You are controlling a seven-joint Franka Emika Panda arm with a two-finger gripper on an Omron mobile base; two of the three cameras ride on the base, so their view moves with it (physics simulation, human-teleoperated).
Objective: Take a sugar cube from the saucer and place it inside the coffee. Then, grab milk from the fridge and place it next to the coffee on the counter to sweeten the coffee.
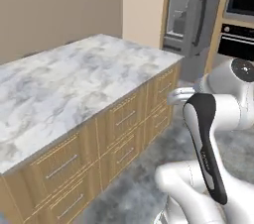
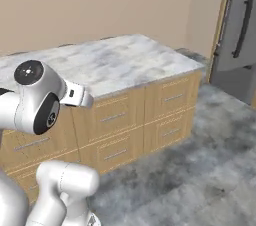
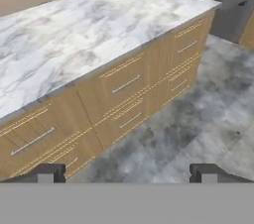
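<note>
Marble tabletop (image 1: 74, 79) is being passed, jaws (image 3: 127, 173) are being held wide and empty, and the fridge (image 1: 191, 12) is being neared for milk.

base views: behind arm, facing marble block (image 1: 74, 74) | hand view: nearer, above drawers (image 3: 124, 94)

A marble worktop (image 3: 89, 29) on wooden drawer cabinets (image 3: 124, 94) is seen beyond the wide-spread gripper (image 3: 128, 172), above a grey floor (image 3: 198, 119).
</note>
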